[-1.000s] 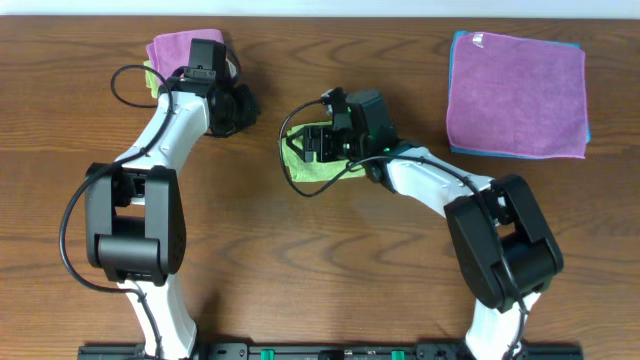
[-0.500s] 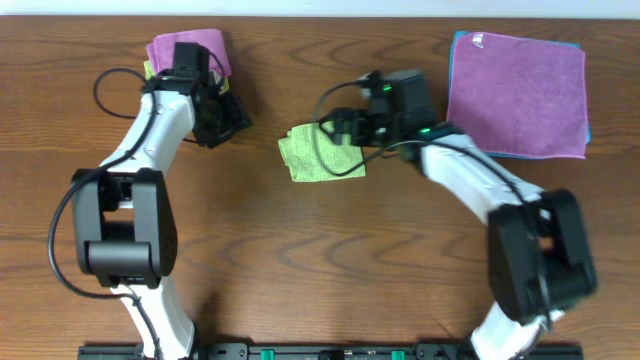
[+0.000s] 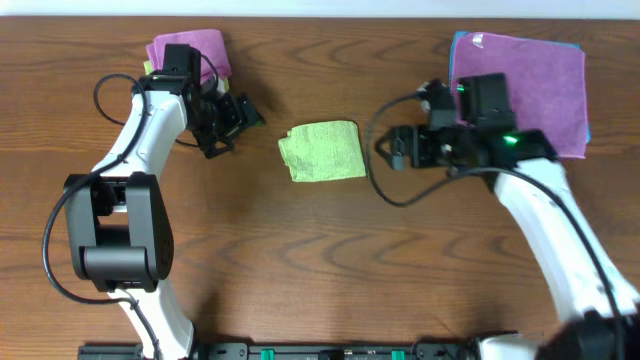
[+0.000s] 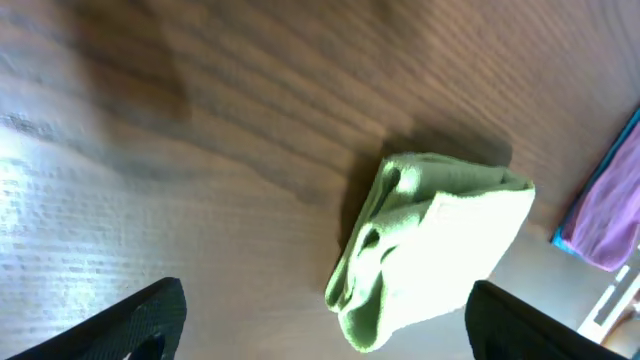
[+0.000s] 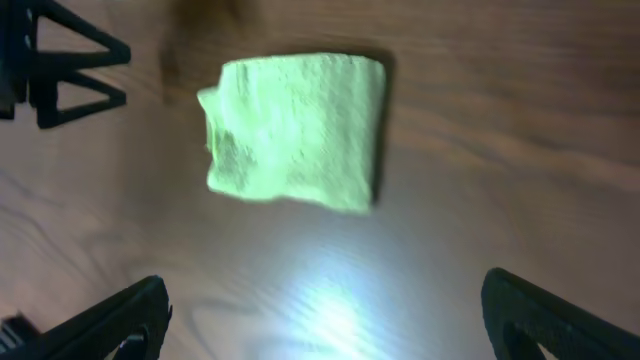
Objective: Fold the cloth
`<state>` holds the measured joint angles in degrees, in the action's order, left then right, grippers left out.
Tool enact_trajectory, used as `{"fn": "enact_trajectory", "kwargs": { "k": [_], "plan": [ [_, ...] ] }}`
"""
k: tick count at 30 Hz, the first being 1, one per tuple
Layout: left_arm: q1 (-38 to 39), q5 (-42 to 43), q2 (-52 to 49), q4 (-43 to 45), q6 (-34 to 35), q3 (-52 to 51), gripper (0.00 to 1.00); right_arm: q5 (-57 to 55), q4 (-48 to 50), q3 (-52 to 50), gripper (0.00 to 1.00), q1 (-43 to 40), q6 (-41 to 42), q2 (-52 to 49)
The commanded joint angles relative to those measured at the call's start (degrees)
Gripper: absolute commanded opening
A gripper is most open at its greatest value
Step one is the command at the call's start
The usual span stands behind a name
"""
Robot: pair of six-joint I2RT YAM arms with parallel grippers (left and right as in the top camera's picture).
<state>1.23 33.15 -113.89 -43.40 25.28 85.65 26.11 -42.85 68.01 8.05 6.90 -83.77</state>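
Wooden bench [image 3: 300, 260], brown grain, carrying every item listed below.

Item 1. Purple cloth [image 3: 530, 90], the largest piece, spread flat in a square. It lies behind my right gripper [image 3: 392, 148], on the wrist side, and my right wrist covers its near corner in the overhead view. A blue cloth [image 3: 587, 130] shows as a thin border under its edges.

Item 2. Green cloth [image 3: 322, 151], the task piece. It is folded to a rough square and lies flat on the bench between my two grippers, in front of the open end of each and touching neither. It is apart from the right gripper and somewhat farther from my left gripper [image 3: 238, 125]. The left wrist view shows layered folds along one side; the right wrist view shows one corner slightly uneven.

Item 3. Small purple cloth [image 3: 195, 48], bunched, lying behind my left gripper beside the wrist. A yellow-green sliver shows at its edge.

Item 4. Left gripper: fingers [image 4: 150, 320] spread wide, grasping nothing.

Item 5. Right gripper: fingers [image 5: 120, 320] spread wide, grasping nothing.
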Motion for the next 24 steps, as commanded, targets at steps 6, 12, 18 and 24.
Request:
{"fn": "enact_trajectory", "kwargs": {
  "k": [6, 12, 18, 24],
  "plan": [
    [0.1, 4.7, 1.3, -1.9, -0.7, 0.4, 0.97, -0.1, -1.5, -15.1, 1.0, -9.3, -6.8, 19.2],
    [1.7, 6.5, 1.3, -2.1, -0.6, -3.9, 0.95, 3.9, -1.7, -27.9, 0.99, -14.8, -5.9, 36.3],
    [4.0, 10.1, 1.3, 2.1, -0.4, -11.2, 0.95, 4.0, -3.7, -34.6, 0.99, -16.2, -0.7, 49.6],
    [7.2, 12.8, 1.3, 9.4, 2.5, -14.8, 0.95, 3.9, -4.9, -34.8, 0.99, -16.2, 4.7, 52.3]
  ]
}}
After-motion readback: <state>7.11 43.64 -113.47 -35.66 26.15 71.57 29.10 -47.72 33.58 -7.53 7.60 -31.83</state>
